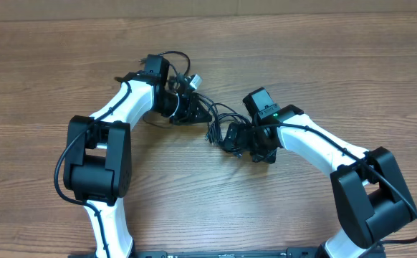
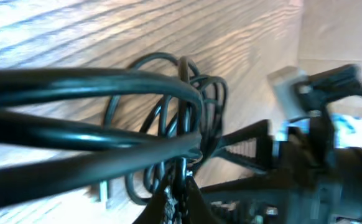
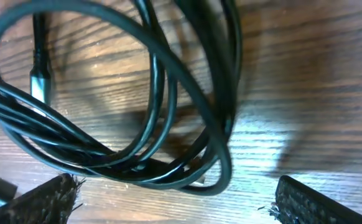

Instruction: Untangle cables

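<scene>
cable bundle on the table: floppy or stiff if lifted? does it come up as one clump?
Likely floppy: the cables lie in loose overlapping loops, so they'd sag rather than hold shape. Probably light, being thin. Loops cross, so one pull may drag the whole bundle; the silver-tipped plug could snag.

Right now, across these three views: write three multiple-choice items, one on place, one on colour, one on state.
1. Where are the cables? A off to the far left; B between the two grippers; C off to the far right.
2. Cable colour? A white; B red; C black.
3. The right gripper is: A open; B shut on a plug; C out of view.

B: overhead, the bunch lies between the left gripper and the right one.
C: every strand is black.
A: its fingers stand wide apart with the loops between them.
</scene>
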Controlling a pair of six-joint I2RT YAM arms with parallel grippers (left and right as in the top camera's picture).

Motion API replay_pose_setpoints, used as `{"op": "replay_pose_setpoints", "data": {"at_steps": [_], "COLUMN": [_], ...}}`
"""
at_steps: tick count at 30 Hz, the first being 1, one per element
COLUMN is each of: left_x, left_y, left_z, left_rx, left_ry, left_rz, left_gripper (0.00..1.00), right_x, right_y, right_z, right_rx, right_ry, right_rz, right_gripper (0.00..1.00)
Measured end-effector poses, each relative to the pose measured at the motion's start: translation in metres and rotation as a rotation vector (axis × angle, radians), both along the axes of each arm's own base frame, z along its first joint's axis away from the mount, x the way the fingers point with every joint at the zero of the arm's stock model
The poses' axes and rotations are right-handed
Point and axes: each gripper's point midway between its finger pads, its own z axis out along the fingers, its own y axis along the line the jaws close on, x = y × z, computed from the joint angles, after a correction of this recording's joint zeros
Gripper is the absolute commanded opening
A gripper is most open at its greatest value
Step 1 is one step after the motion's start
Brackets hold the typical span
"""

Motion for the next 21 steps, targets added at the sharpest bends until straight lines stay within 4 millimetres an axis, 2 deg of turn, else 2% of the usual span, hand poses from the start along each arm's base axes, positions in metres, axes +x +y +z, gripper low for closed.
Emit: {"op": "replay_pose_setpoints", "data": {"at_steps": [2,5,13,15,16,18,21], "left_x": [-0.002,-0.001,0.002,0.002,0.002,0.002,0.001], "left_y": [0.008,0.018,0.053,0.056,0.055,0.053,0.046], "left_z": [-0.009,-0.021,-0.047,-0.049,-0.049,-0.047,-0.043], "left_rx": [0.068,0.156,0.408,0.428,0.427,0.412,0.363], "left_ry": [0.004,-0.008,-0.012,-0.008,-0.006,0.0,0.015], "left_rz": [0.001,0.007,0.046,0.058,0.06,0.063,0.065], "left_gripper": [0.05,0.11,0.15,0.25,0.38,0.52,0.54], "right_x": [0.002,0.006,0.012,0.012,0.012,0.013,0.01], "right_y": [-0.002,-0.006,-0.005,-0.005,-0.005,-0.006,-0.009], "right_z": [0.0,-0.001,0.0,0.0,0.0,0.0,-0.001], "right_rx": [-0.009,-0.019,-0.014,-0.015,-0.015,-0.018,-0.027], "right_ry": [-0.009,-0.018,-0.044,-0.044,-0.045,-0.046,-0.032], "right_rz": [-0.004,-0.015,-0.02,-0.02,-0.02,-0.021,-0.025], "right_gripper": [1.0,1.0,1.0,1.0,1.0,1.0,1.0]}}
